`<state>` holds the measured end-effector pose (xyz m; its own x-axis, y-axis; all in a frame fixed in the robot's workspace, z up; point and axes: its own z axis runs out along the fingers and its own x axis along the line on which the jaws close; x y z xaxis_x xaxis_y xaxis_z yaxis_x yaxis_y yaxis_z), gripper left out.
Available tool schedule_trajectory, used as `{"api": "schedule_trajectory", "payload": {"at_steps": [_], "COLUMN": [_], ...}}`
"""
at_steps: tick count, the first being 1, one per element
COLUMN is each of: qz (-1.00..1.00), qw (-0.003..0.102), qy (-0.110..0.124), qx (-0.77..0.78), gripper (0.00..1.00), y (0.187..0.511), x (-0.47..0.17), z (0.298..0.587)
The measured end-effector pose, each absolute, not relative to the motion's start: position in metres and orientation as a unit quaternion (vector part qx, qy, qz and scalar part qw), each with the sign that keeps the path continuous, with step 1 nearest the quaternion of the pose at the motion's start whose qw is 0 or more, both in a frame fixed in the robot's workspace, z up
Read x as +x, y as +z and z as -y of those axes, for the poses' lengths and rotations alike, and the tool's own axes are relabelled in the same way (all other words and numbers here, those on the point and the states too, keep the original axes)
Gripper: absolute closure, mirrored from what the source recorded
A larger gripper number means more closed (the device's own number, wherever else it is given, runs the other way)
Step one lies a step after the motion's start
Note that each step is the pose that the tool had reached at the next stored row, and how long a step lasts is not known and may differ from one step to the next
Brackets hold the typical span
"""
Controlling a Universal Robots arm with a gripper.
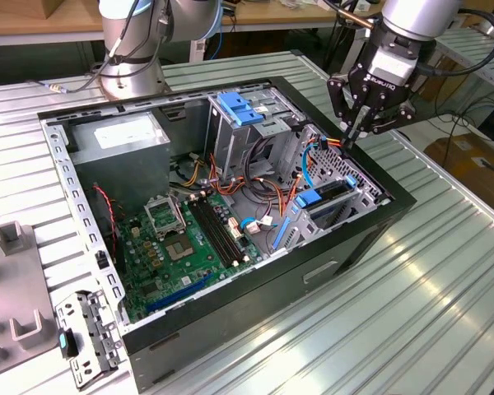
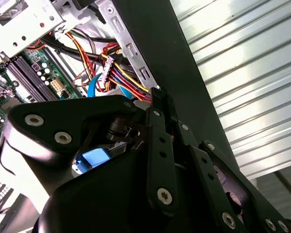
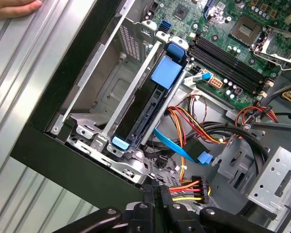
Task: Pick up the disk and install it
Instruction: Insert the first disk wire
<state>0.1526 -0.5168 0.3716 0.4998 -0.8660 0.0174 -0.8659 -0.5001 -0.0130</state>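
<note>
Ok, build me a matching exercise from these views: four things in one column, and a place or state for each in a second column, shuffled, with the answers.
Things:
1. disk
2. gripper
3. motherboard
4. grey metal box with a white sticker

Places or states:
A. lying flat on the floor of the open case
B. standing on edge in the drive cage, blue rails along its sides
C. in the case corner nearest the arm's base
D. poised over the case's rim, by the bundle of red, yellow and orange wires

Pairs: 1-B, 2-D, 3-A, 4-C
</note>
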Motion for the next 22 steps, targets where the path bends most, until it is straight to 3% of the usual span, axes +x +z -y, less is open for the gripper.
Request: {"api": "schedule_trajectory", "payload": {"at_steps": [22], "qz": [-0.547], "qw": [0.001], "qy": [-0.011], "qx": [-0.837], "gripper": [0.84], "y": [0.3714], "x": [0.1441], "z": [0.5168]}}
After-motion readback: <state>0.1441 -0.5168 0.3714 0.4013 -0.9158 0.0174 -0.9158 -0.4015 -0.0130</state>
